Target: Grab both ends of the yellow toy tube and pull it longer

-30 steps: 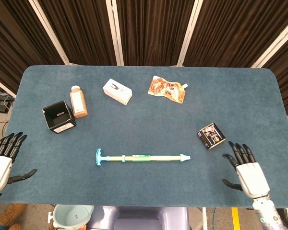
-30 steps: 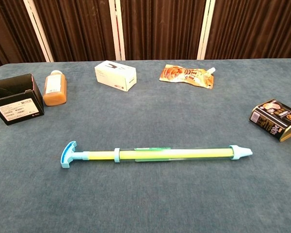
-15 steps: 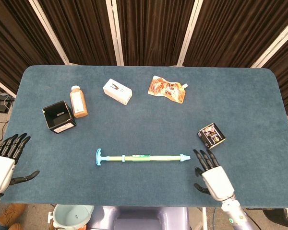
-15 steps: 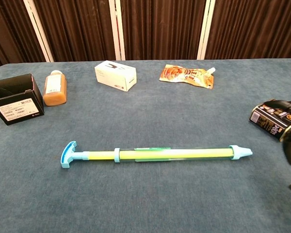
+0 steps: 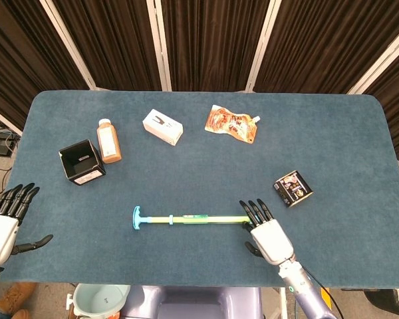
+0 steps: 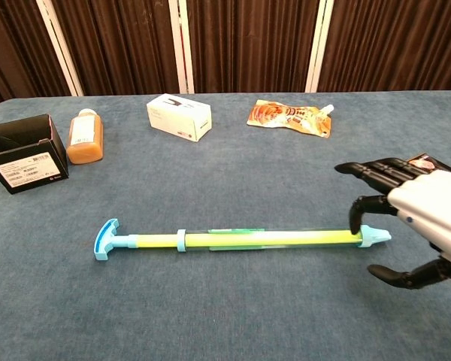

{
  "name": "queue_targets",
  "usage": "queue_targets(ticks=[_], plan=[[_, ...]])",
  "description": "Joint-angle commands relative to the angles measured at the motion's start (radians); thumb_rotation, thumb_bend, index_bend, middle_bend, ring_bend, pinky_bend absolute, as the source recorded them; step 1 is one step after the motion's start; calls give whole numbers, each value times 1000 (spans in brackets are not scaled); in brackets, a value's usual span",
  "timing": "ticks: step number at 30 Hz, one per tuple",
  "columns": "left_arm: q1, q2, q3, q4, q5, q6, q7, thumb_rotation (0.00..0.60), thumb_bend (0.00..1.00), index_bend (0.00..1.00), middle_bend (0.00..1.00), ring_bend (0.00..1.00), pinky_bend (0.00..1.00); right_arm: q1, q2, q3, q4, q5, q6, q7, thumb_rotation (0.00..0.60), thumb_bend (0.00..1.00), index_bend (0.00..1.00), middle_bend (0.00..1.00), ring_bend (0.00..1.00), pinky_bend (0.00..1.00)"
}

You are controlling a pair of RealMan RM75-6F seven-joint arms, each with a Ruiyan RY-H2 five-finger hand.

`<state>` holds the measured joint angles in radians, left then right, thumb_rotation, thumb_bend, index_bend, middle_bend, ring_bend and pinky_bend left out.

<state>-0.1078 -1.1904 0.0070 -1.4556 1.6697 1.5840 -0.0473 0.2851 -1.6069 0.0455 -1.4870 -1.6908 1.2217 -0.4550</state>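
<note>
While 2 hands spread: 1 yellow toy tube [image 5: 196,218], 2 boxes.

Glossy plastic yellow toy tube [image 6: 240,240] on matt blue cloth table [image 6: 233,173].

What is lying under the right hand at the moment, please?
The blue-tipped end of the yellow toy tube lies below the open right hand, whose fingers are spread over it. In the head view the hand covers that tip.

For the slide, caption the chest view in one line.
Right hand, fingers spread, poised over the nozzle end of the yellow toy tube lying on the blue table.
</note>
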Motion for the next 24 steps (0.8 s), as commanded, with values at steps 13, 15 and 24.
queue_targets(ticks=[13, 15, 24], plan=[[-9, -12, -19, -5, -39, -25, 33, 600, 74, 43, 52, 32, 113, 126, -98, 87, 84, 117, -142, -41, 600, 335, 392, 0, 0, 0], [-10, -12, -22, -4, -45, -27, 34, 600, 74, 43, 52, 32, 113, 136, -104, 93, 91, 127, -150, -46, 600, 337, 393, 0, 0, 0], [-14, -17, -32, -1, -66, -40, 41, 600, 74, 43, 56, 32, 113, 165, -115, 102, 121, 165, -170, -57, 600, 343, 392, 0, 0, 0]])
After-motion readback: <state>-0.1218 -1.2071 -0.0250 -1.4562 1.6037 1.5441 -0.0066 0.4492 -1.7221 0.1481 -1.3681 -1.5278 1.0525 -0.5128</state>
